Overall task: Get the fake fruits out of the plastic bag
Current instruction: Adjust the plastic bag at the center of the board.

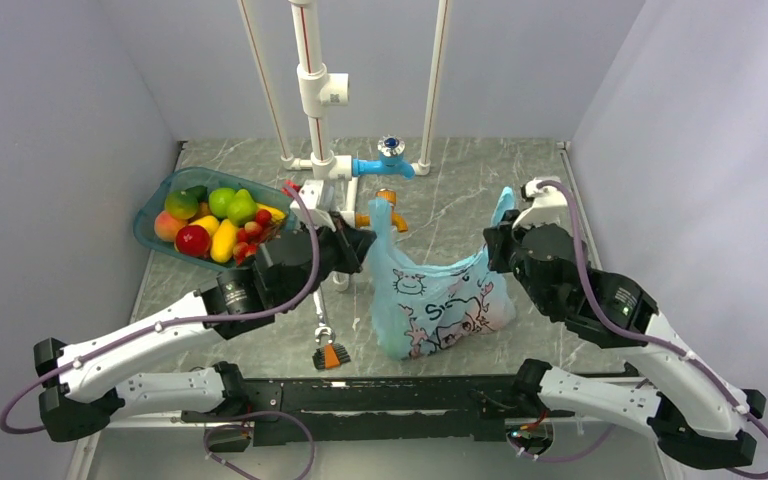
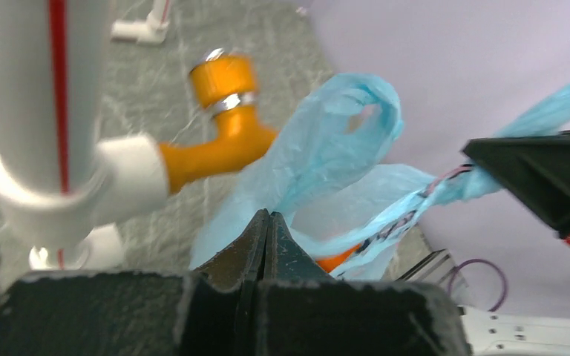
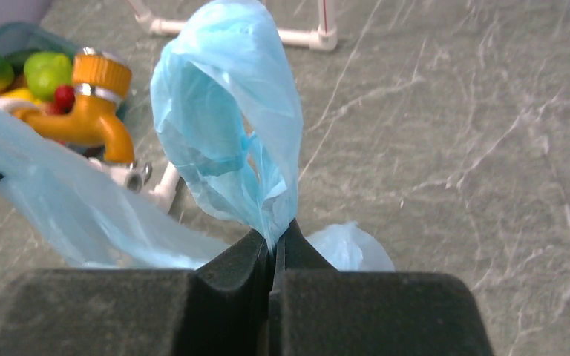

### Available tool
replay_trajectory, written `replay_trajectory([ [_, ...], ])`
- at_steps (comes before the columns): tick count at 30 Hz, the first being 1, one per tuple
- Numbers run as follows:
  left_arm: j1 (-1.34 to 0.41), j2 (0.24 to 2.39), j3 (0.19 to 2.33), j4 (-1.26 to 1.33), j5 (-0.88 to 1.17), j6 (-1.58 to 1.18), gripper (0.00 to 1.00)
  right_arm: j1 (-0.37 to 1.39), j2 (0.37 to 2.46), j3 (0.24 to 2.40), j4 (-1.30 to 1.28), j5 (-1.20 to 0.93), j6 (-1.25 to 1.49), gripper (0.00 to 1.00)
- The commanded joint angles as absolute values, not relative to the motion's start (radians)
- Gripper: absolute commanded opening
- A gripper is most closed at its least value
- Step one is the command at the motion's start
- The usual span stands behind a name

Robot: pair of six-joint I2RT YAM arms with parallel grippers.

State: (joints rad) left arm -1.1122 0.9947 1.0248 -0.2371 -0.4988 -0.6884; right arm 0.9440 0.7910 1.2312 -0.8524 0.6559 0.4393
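While pale lilac walls [image 1: 60,150] enclose the grey marbled tabletop [image 1: 460,190] on three sides, the plastic bag [image 1: 440,300] stands near its front edge, right of a teal basket [image 1: 143,228], stretched between the left jaws and right jaws, each clamped on its upper film.

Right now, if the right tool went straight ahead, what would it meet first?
The plastic bag: its handle loop, pinched by the right tool, stands directly ahead. Beyond, probably just table; depth unclear.
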Motion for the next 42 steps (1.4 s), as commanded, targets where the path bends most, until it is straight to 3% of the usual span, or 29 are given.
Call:
replay_trajectory([
  [1, -1.105, 1.002, 1.154, -0.145, -0.394, -0.556, 0.0, 0.942, 0.734, 1.313, -0.698, 0.72, 0.303, 0.0],
  [6, -1.106, 0.922, 1.095, -0.175, -0.367, -0.533, 0.0, 0.942, 0.607, 1.159, -0.678, 0.514, 0.34, 0.0],
  [11, -1.104, 0.743, 0.891, -0.247, -0.38, -0.63, 0.0, 0.943, 0.484, 0.938, -0.665, 0.204, 0.445, 0.02],
  [16, -1.105, 0.557, 0.683, -0.315, -0.334, -0.734, 0.0, 0.944, 0.469, 0.789, -0.582, -0.255, 0.501, 0.18],
  [20, -1.105, 0.439, 0.601, -0.357, -0.298, -0.793, 0.0, 0.943, 0.465, 0.704, -0.534, -0.534, 0.483, 0.49],
  [24, -1.104, 0.358, 0.54, -0.293, -0.269, -0.798, 0.0, 0.944, 0.484, 0.816, -0.663, -0.429, 0.425, 0.75],
  [30, -1.105, 0.384, 0.567, -0.37, -0.304, -0.788, 0.0, 0.943, 0.58, 1.101, -0.831, 0.033, 0.334, 0.98],
  [33, -1.105, 0.417, 0.596, -0.391, -0.315, -0.778, 0.0, 0.943, 0.66, 1.173, -0.817, 0.205, 0.316, 0.99],
  [38, -1.104, 0.439, 0.602, -0.385, -0.309, -0.787, 0.0, 0.944, 0.825, 1.259, -0.774, 0.13, 0.27, 0.99],
  [40, -1.104, 0.444, 0.613, -0.392, -0.295, -0.775, 0.02, 0.944, 0.858, 1.249, -0.739, 0.081, 0.275, 0.93],
  [41, -1.105, 0.442, 0.617, -0.393, -0.282, -0.767, 0.13, 0.943, 0.873, 1.237, -0.724, 0.041, 0.277, 0.89],
  [42, -1.105, 0.439, 0.62, -0.39, -0.272, -0.759, 0.31, 0.943, 0.882, 1.223, -0.714, -0.002, 0.282, 0.85],
])
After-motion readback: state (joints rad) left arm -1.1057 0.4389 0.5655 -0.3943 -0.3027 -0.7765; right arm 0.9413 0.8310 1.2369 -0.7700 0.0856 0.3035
